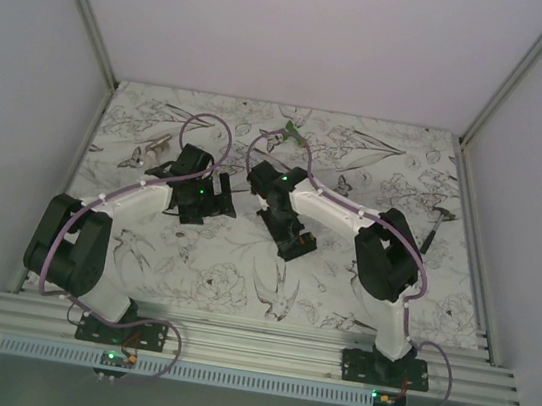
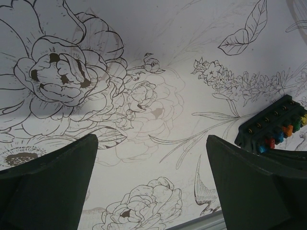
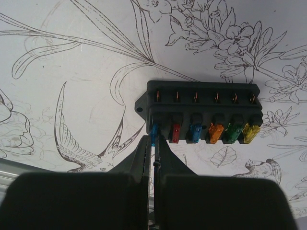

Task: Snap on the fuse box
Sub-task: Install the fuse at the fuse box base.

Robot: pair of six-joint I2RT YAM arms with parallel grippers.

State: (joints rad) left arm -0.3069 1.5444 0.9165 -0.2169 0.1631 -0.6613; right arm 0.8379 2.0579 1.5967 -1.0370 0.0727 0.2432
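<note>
Top view: left gripper (image 1: 213, 198) and right gripper (image 1: 296, 239) sit near each other.
Left wrist: jaws wide, empty; fuse box (image 2: 272, 127) lies outside the right finger.
Right wrist: jaws pressed together, tips just at the fuse box's (image 3: 201, 112) end blue fuse (image 3: 154, 133).
Judged light, rigid, slick plastic; hold by the long sides.
</note>
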